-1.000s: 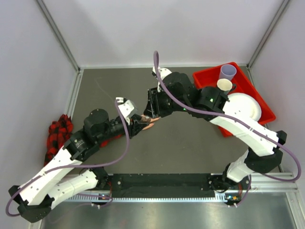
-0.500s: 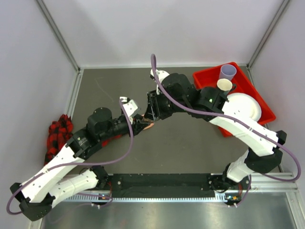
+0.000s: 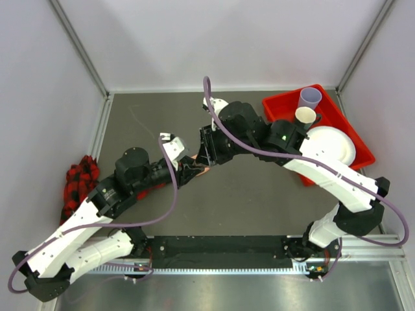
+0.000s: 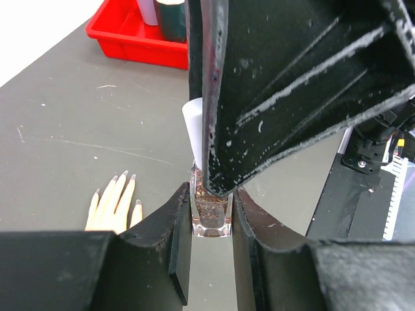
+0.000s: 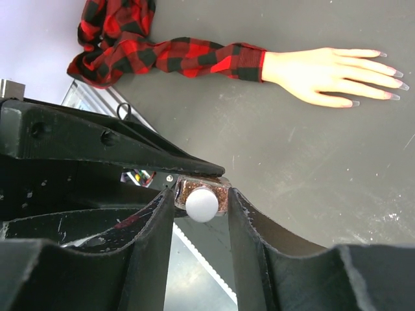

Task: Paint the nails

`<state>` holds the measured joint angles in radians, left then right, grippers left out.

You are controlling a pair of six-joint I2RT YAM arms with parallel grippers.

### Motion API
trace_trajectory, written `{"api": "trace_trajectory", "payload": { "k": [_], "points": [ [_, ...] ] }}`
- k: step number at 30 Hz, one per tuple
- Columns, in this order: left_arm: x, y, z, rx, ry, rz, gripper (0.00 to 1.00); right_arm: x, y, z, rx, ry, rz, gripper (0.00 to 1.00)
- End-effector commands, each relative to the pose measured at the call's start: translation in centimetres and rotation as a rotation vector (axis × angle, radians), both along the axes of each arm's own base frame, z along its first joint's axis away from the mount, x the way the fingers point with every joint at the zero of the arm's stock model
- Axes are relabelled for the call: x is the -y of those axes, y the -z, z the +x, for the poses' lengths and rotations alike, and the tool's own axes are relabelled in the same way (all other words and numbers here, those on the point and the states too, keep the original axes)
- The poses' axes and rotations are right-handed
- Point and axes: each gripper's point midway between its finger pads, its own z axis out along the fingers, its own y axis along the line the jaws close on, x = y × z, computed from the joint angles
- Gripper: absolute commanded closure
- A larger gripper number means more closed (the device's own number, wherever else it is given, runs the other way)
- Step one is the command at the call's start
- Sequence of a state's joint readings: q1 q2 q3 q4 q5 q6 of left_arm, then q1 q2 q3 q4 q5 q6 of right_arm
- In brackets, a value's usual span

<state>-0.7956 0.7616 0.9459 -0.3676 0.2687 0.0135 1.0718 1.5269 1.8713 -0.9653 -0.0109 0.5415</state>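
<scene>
At my far left the red-and-black plaid sleeve [image 3: 79, 183] lies bunched against the table's [image 3: 259, 194] edge, and it runs under my left arm toward the middle. My left gripper [image 3: 189, 170] is near the centre of the table, and its two fingers [image 4: 181, 253] are pressed onto the sides of a small glass nail polish bottle [image 4: 211, 210] filled with dark brownish glitter, held upright above the grey surface. Just below and beside it the peach mannequin hand [image 5: 318, 74] lies flat on the table, fingers slightly spread and pointing away from the sleeve. The nails [image 5: 391, 74] are long, pointed and pale greyish, and nothing touches them. My right gripper [image 3: 206, 155] comes down on the bottle from the other side, its fingers [image 5: 155, 259] flanking the bottle's white cap [image 5: 202, 204]. My wrist view shows a thin gap on each side of the cap, so I cannot tell whether I am gripping it. Farther right, at the back corner, a red tray [image 3: 337, 107] holds a lilac cup [image 3: 310, 97], a second cup [image 3: 305, 115] and a white plate [image 3: 334, 146].
</scene>
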Motion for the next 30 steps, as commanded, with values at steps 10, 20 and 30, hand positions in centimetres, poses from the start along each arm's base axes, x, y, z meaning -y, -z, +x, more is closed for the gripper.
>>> {"api": "trace_trajectory", "payload": {
  "k": [10,20,30],
  "points": [
    [0.39,-2.27,-0.36,0.049,0.029,-0.053,1.00,1.03,-2.61,0.18,0.055,0.011,0.066,0.65],
    [0.28,-2.39,-0.64,0.054,0.037,-0.057,1.00,0.65,-2.45,0.43,0.052,0.006,0.071,0.70],
    [0.10,-2.32,-0.69,0.055,0.033,-0.058,1.00,1.32,-2.77,0.31,0.064,0.014,0.073,1.00]
  ]
}}
